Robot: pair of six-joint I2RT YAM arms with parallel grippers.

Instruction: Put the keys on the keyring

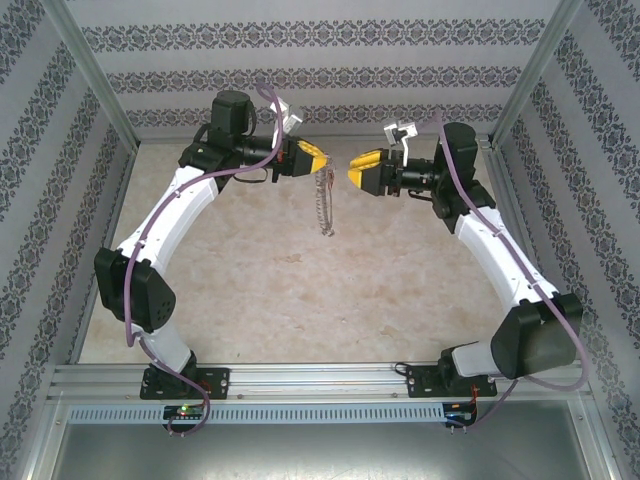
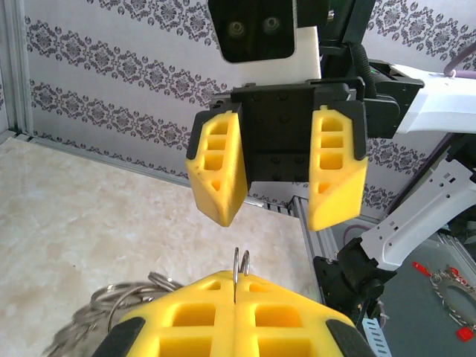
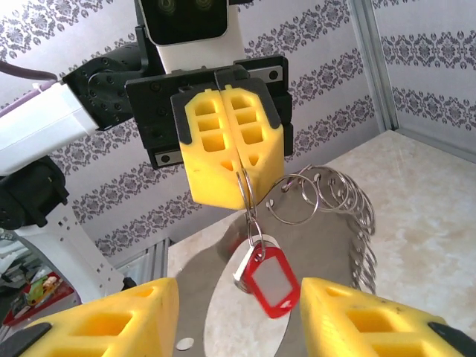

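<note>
My left gripper point(image 1: 318, 158) is shut on the thin wire of the keyring point(image 1: 323, 203), which hangs from it above the table as a flat metal hoop. In the left wrist view a short bow of wire point(image 2: 240, 262) sticks up between the closed yellow fingertips. The right wrist view faces the left gripper point(image 3: 242, 190). Below it hangs the red key point(image 3: 271, 281) tag on a small ring threaded on the loop, and the keyring's many small silvery rings point(image 3: 338, 199) fan out to the right. My right gripper point(image 3: 238, 291) is open, its fingers facing the key tag and clear of it.
The marble-patterned table point(image 1: 300, 290) lies below both raised arms. Patterned walls point(image 1: 330, 60) close in the back and sides, and a metal rail point(image 1: 320, 380) runs along the near edge by the arm bases.
</note>
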